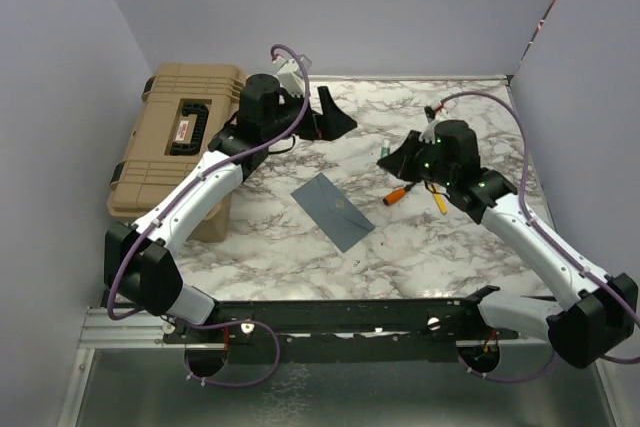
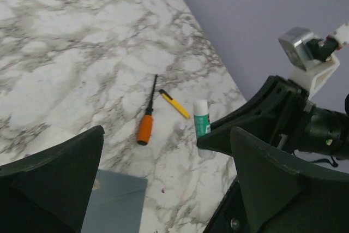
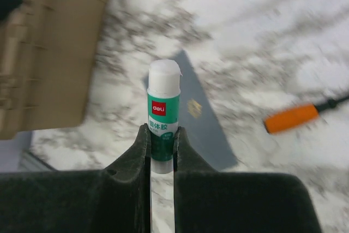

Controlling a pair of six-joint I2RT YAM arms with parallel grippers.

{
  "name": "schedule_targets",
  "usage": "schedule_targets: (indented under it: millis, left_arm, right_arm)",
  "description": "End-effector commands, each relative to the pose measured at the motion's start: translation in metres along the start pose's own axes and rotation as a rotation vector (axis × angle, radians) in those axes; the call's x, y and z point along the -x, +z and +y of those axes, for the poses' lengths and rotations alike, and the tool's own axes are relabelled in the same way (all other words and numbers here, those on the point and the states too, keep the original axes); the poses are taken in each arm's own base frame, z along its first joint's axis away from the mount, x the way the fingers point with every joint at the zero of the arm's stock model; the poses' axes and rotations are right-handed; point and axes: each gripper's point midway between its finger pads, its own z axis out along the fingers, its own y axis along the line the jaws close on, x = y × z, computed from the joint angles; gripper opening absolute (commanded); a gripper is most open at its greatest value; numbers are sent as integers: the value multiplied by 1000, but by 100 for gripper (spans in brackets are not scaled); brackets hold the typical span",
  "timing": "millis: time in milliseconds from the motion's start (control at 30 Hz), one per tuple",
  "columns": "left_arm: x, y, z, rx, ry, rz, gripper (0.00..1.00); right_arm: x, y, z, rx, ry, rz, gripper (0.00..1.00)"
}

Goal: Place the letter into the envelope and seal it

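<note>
Case: a tan hard case (image 1: 175, 137) sits at the left edge of the marble table (image 1: 450, 257), at about 10 o'clock from the envelope.

Left gripper: the left gripper (image 1: 336, 115) hangs over the far part of the table, at 12 o'clock from the envelope. Its fingers (image 2: 54, 181) are spread wide with nothing between them.

Envelope: the grey-blue envelope (image 1: 333, 210) lies flat near the middle of the table. Its long sides run from roughly 10 o'clock to 4 o'clock in the top view, and a small pale spot shows on its upper face. One corner (image 2: 117, 203) shows in the left wrist view, between the spread fingers. Neither gripper touches it.

Right gripper: the right gripper (image 1: 390, 157) is at about 2 o'clock from the envelope, its fingers (image 3: 136, 154) clamped on a glue stick.

Glue stick: the glue stick (image 3: 163, 118) has a white cap and a green label. It is pinched by its lower body, the cap pointing to the far side of the table. The right wrist view is blurred, and the envelope lies behind the stick there.

Screwdriver: an orange-handled screwdriver (image 1: 398, 195) lies on the marble at 3 o'clock from the envelope, apart from it.

Pen: a yellow pen (image 1: 440, 199) lies just beside the screwdriver, at its 3 o'clock, under the right arm.
</note>
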Motion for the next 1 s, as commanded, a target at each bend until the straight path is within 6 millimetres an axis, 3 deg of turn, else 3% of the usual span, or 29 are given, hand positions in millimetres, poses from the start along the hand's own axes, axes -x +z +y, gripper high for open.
schedule_targets:
  millis: [0, 100, 267, 433, 867, 967]
  left_arm:
    - [29, -10, -76, -290, 52, -104, 98]
    - [29, -11, -90, -368, 56, -110, 98]
    - [19, -17, -109, -453, 57, -89, 95]
    - [9, -24, -120, -500, 63, -77, 76]
    - [-8, -21, -118, -517, 91, -44, 42]
    - [-13, -25, -122, -550, 107, -35, 40]
  right_arm:
    - [63, -53, 98, 457, -172, -218, 0]
    - [74, -75, 123, 598, -231, -298, 0]
    - [69, -80, 131, 672, -254, -307, 0]
    - [67, -88, 140, 743, -247, -314, 0]
    - [61, -93, 156, 861, -285, -281, 0]
    - [60, -88, 155, 850, -286, -273, 0]
